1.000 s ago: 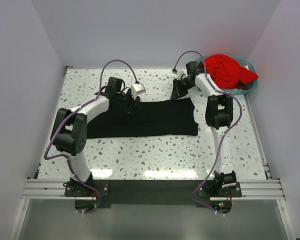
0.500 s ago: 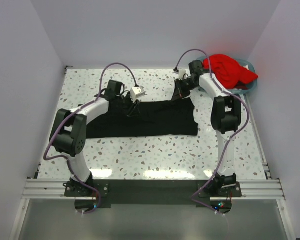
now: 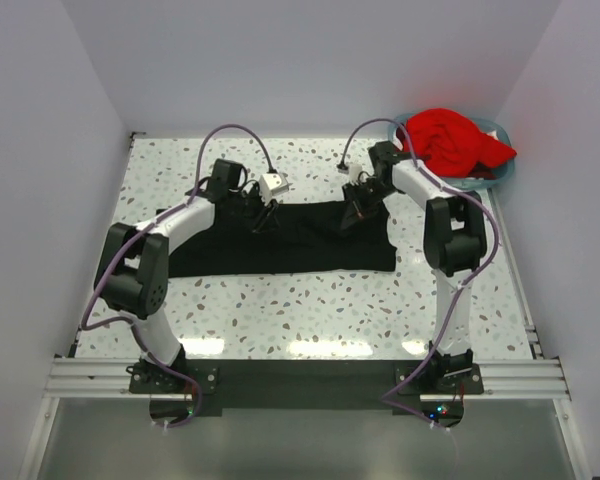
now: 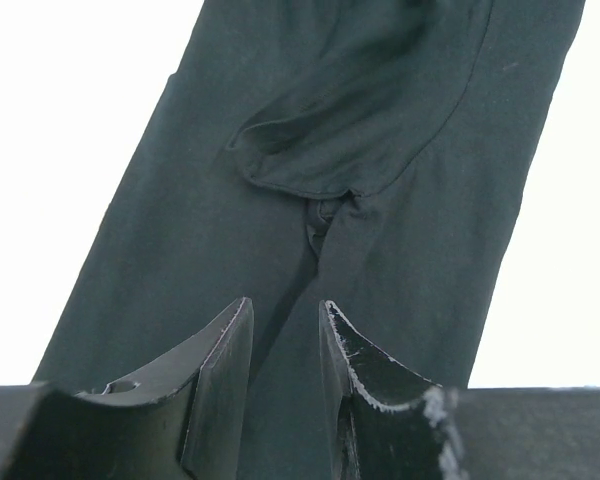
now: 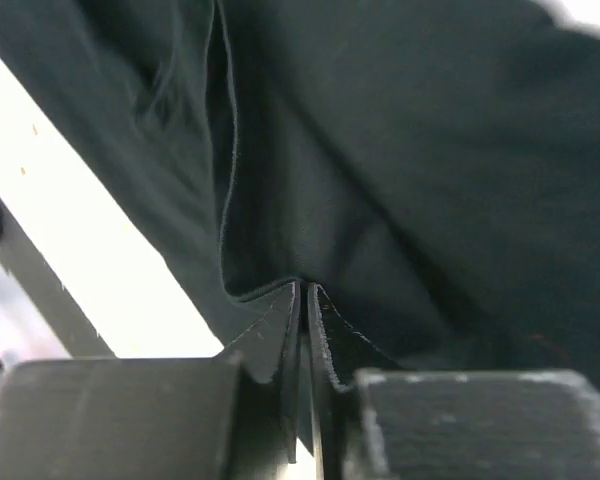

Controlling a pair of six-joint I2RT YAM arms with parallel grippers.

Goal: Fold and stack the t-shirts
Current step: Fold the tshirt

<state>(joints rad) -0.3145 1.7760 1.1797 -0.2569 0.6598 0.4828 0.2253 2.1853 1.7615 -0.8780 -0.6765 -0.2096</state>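
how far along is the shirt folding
Done: black shirt lies flat in a long band. In hand: right gripper pinches an edge of it; left gripper straddles a crease, grip unclear. To do: finishing that fold, then the red shirt, heaped in the basket.

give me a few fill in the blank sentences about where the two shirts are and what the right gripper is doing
1. The red t-shirt lies bunched in the light blue ____.
2. The black t-shirt lies stretched out on the ____.
3. The right gripper is ____ on an edge of the black t-shirt.

Missing words: basket; table; shut
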